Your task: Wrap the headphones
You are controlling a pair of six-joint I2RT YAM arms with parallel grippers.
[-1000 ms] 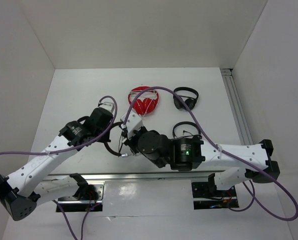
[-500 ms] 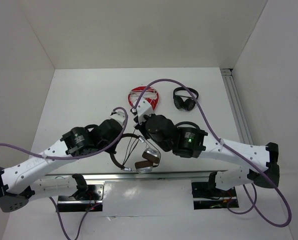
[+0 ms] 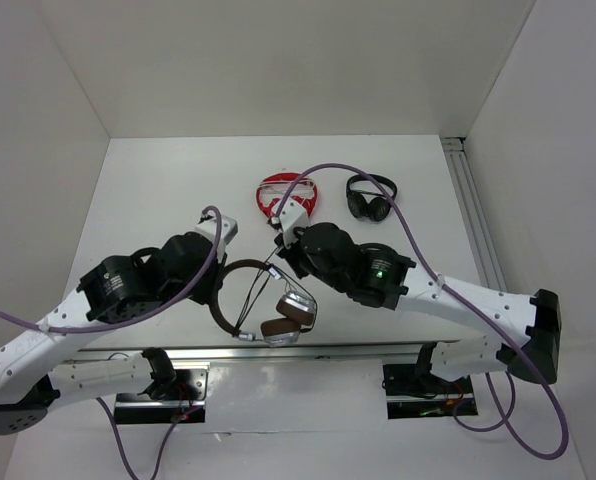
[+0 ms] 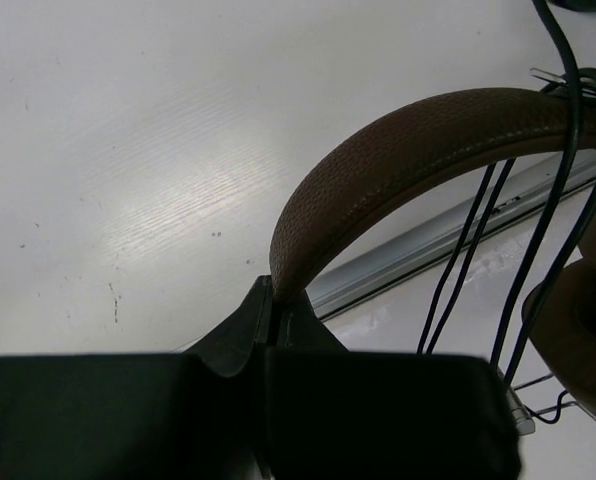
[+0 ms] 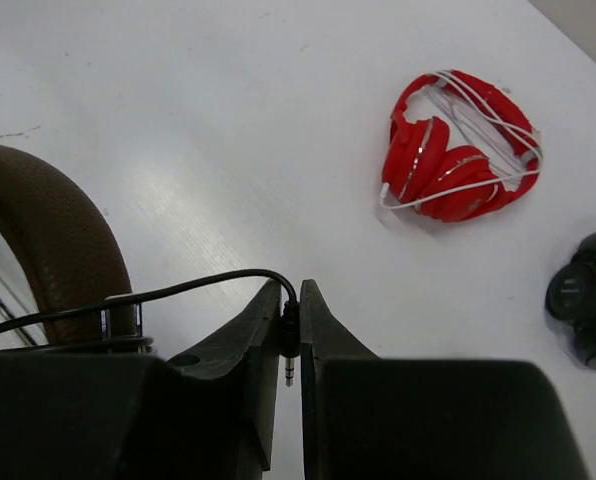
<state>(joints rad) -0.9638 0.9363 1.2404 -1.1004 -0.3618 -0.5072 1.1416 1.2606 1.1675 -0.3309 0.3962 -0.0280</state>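
Note:
The headphones (image 3: 240, 272) have a brown headband (image 4: 408, 160), brown ear pads (image 3: 288, 318) and silver housings. They are held above the table's near edge. My left gripper (image 4: 270, 296) is shut on the middle of the headband. My right gripper (image 5: 290, 300) is shut on the cable's jack plug (image 5: 290, 340), with the thin dark cable (image 5: 158, 293) running left to the headband. Several strands of the cable (image 4: 498, 250) cross the arc of the headband in the left wrist view.
A red pair of headphones with a white cord (image 3: 287, 196) lies at the back middle; it also shows in the right wrist view (image 5: 458, 150). A small black pair (image 3: 370, 197) lies to its right. A metal rail (image 3: 278, 350) runs along the near edge.
The headphones have come out from under the arms and now hang in plain view near the front. My right gripper has moved back and right with the plug; my left arm has shifted left.

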